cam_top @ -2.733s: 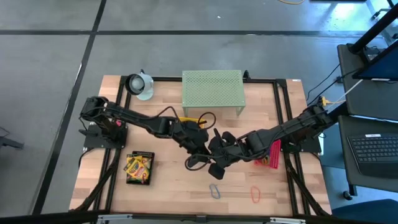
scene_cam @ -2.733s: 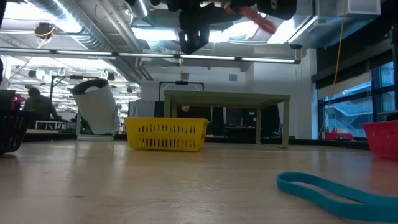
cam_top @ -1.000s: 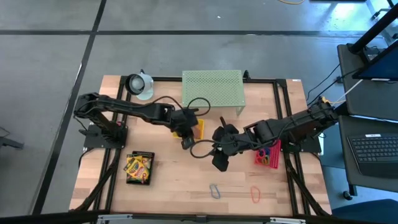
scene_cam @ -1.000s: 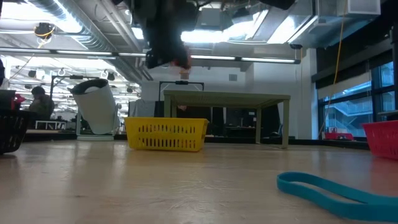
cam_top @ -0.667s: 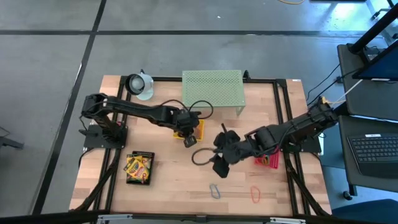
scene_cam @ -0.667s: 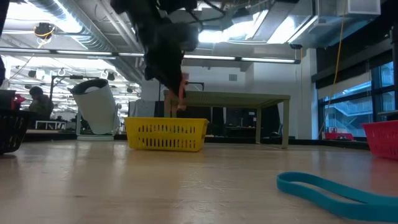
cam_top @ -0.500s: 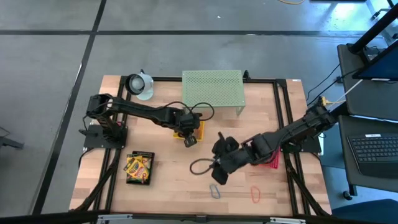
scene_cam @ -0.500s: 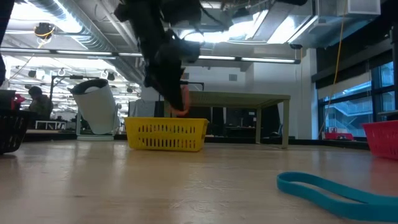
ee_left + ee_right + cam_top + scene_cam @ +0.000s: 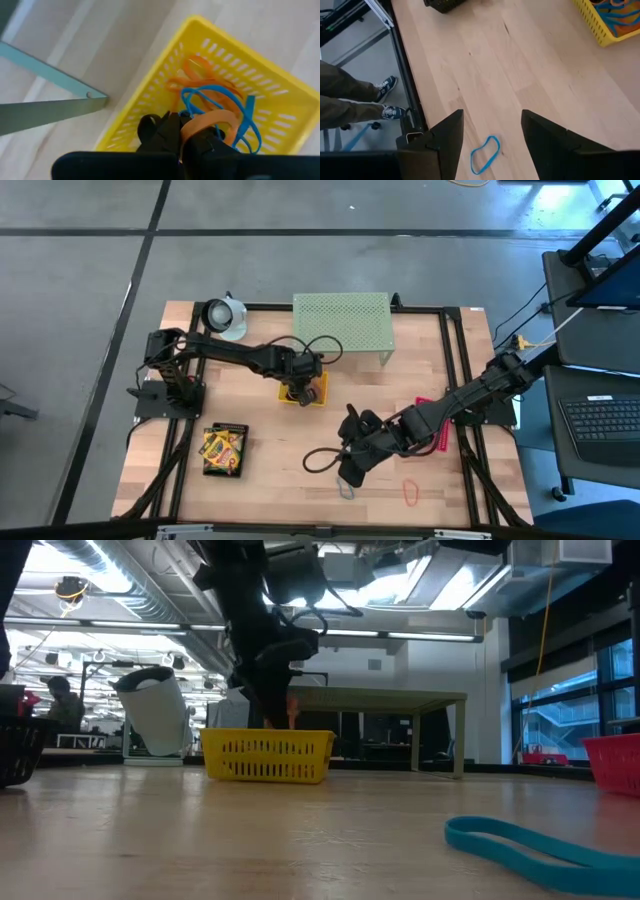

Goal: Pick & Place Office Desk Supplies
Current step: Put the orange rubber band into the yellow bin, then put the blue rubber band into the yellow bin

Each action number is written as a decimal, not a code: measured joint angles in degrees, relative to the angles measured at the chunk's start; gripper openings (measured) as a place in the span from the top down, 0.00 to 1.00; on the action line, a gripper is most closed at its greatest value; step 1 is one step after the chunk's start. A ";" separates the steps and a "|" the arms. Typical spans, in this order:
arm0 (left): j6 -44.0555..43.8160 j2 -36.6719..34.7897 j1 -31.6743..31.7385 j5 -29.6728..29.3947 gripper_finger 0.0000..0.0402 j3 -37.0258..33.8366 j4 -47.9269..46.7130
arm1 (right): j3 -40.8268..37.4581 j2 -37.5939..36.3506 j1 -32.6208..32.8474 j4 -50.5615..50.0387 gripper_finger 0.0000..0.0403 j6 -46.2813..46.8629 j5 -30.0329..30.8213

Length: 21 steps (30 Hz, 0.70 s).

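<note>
Orange loop (image 9: pixel 212 121) pinched in left pincer (image 9: pixel 187 137) over yellow tray (image 9: pixel 280 100) — right pincer (image 9: pixel 490 135) spread above blue loop (image 9: pixel 485 154)

So on my wooden table (image 9: pixel 260 450) there's a pale green mesh shelf (image 9: pixel 342 320) at the back, a yellow basket (image 9: pixel 312 390) just in front of it, and a pink basket (image 9: pixel 438 430) off to one side. Someone's shoes (image 9: pixel 387 97) show beyond the table edge.

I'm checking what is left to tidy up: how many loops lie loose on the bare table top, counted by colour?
Blue loop: 1
Red loop: 1
Total: 2, leaving out the orange loop held in the jaws of the left gripper over the yellow tray.
</note>
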 joint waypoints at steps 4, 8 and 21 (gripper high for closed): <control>0.64 0.00 0.51 3.09 0.99 0.00 0.01 | 0.00 0.00 0.00 -0.05 0.50 0.80 -0.02; 2.95 0.00 0.43 4.48 0.98 0.00 0.00 | 0.00 0.00 0.10 -0.02 0.50 0.82 0.00; 4.80 -0.06 2.45 6.94 0.64 0.00 -0.51 | 0.00 0.00 0.22 0.17 0.50 0.78 -0.21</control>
